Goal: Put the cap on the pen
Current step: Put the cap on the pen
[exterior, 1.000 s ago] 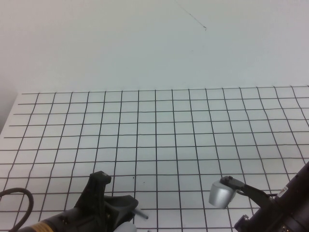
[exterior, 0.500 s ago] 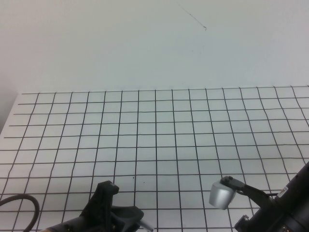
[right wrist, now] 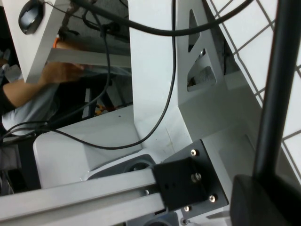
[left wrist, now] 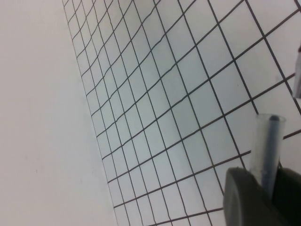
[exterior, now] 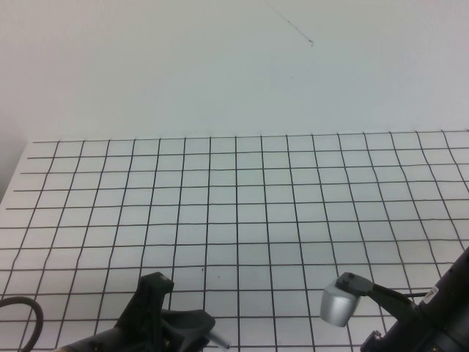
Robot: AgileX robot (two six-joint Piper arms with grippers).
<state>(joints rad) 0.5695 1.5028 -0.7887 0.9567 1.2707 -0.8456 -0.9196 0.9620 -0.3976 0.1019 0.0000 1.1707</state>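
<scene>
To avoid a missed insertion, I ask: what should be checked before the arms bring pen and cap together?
1. Pen clamped in the right gripper, at the table's near right: ok.
2. Cap clamped in the left gripper, near left: ok.
3. Cap protrudes beyond the jaws: ok.
4. Pen tip visible: not ok, out of every view.
5. Tip aligned with the cap's opening: cannot tell.
</scene>
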